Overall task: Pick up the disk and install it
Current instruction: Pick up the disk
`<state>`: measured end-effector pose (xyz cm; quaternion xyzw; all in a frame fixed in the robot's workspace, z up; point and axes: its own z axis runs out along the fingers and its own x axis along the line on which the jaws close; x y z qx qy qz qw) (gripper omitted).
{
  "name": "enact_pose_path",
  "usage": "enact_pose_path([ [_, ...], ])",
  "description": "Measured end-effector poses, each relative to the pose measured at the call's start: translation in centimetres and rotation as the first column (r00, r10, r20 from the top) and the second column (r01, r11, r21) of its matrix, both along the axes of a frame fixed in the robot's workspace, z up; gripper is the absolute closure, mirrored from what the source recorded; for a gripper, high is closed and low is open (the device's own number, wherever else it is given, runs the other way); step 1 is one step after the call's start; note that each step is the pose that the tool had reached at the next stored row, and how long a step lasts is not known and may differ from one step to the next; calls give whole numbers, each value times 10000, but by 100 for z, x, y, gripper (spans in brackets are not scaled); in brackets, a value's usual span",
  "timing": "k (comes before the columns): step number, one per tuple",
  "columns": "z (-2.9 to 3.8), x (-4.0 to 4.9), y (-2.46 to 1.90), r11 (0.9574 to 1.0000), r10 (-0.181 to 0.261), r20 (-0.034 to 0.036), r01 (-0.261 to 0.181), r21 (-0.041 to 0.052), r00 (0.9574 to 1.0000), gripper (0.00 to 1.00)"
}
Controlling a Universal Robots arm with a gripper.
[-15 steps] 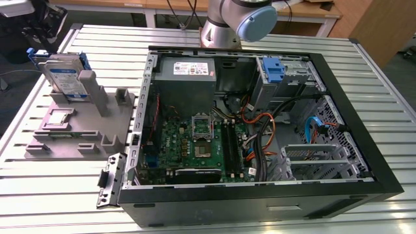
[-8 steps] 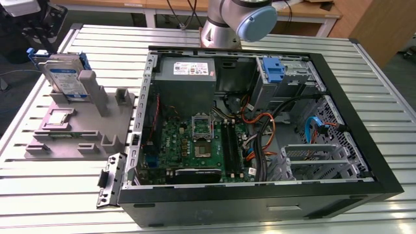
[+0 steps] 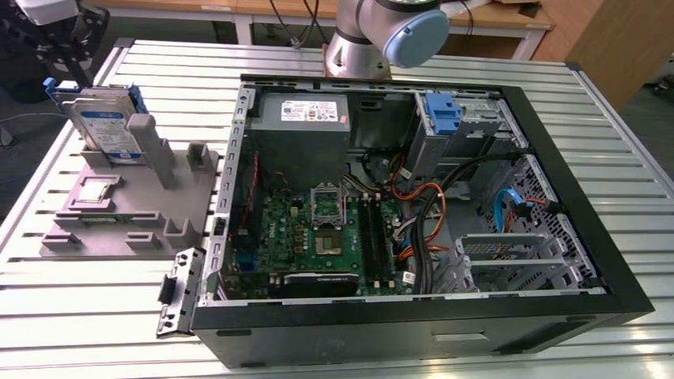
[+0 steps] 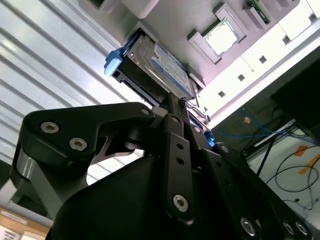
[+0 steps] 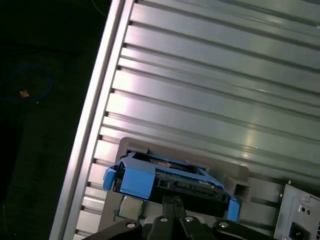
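Above the top edge of the disk, gripper closed, whether it holds anything unclear, bare table slats beyond.

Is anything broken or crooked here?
Nothing stands out. The silver-grey disk with blue rails stands on edge in the grey plastic stand on the metal table, and the open black computer case lies flat with its cables inside.

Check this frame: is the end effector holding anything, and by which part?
Cannot be told. The end effector is close over the upper edge of the disk, which stands upright in a grey stand; a grip is not visible.
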<state>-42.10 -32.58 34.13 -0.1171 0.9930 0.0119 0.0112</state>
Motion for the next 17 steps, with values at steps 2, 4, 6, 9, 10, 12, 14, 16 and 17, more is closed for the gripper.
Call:
enact_pose_path([
  [2, -2, 0, 0, 9993, 376, -1, -376, 0, 9993, 89],
  [4, -3, 0, 0, 9973, 736, -1, -736, 0, 9973, 89],
  [6, -5, 0, 0, 9940, 1095, 0, -1095, 0, 9940, 89],
  [9, -6, 0, 0, 9869, 1616, 0, -1616, 0, 9869, 89],
  [10, -6, 0, 0, 9837, 1799, 0, -1799, 0, 9837, 89],
  [12, -7, 0, 0, 9770, 2131, 0, -2131, 0, 9770, 89],
  [14, -8, 0, 0, 9693, 2459, 0, -2459, 0, 9693, 89],
  [16, -9, 0, 0, 9605, 2781, 0, -2781, 0, 9605, 89],
  [17, -9, 0, 0, 9555, 2950, 0, -2950, 0, 9555, 89],
])
